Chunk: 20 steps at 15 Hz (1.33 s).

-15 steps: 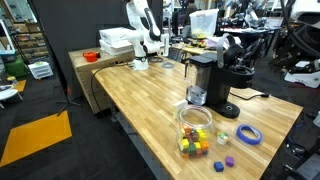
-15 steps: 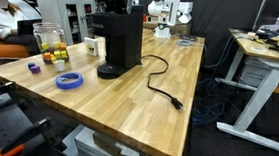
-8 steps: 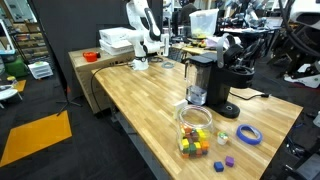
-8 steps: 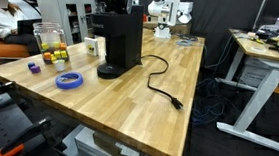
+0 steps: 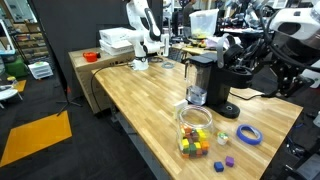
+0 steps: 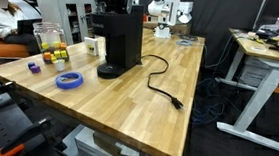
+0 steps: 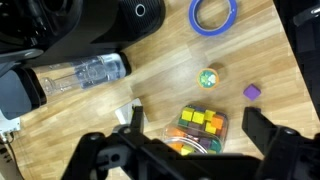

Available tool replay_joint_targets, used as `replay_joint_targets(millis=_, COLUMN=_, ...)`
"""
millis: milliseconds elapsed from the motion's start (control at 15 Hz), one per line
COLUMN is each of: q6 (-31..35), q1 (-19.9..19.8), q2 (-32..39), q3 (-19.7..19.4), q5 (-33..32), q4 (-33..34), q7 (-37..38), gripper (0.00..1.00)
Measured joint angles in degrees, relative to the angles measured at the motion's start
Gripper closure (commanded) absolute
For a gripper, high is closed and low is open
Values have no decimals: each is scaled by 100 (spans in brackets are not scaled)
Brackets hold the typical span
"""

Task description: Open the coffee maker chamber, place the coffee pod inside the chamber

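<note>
The tool [image 7: 180, 160] hangs released – fingers spread wide, empty – over the wooden desk [image 7: 170, 85], jar of coloured blocks [image 7: 202, 127] beneath, the coffee maker chamber [image 7: 80, 25] nearby.

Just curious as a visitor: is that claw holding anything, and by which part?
Nothing is held. In the wrist view the claw is open; the jar of coloured blocks seen between its fingers stands on the table below.
</note>
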Motion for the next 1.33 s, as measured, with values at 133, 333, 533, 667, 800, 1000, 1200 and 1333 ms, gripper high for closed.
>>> replay_joint_targets(millis=133, q6=184, q1=-44, q2=160, q3=-2, q5=18, q4=25, q7=0, gripper=0)
replay_joint_targets(millis=333, q6=189, q1=-52, q2=189, q3=-3, q5=20, q4=60, q7=0, gripper=0)
replay_joint_targets(millis=533, q6=189, q1=-52, q2=189, q3=-3, q5=21, q4=62, q7=0, gripper=0)
replay_joint_targets(millis=667, q6=187, q1=-52, q2=195, q3=-15, q5=184, q4=56, q7=-50, gripper=0)
replay_joint_targets(millis=800, q6=188, q1=-54, q2=229, q3=-134, q5=392, q4=56, q7=-278, gripper=0)
replay_joint_targets(millis=1000, q6=211, q1=-68, q2=396, q3=-501, q5=627, q4=121, q7=-853, gripper=0)
replay_joint_targets(millis=1200, q6=373, q1=-76, q2=726, q3=-775, q5=883, q4=282, q7=-1459, gripper=0)
replay_joint_targets(millis=1333, q6=566, q1=-70, q2=1005, q3=-811, q5=1159, q4=381, q7=-1815, gripper=0)
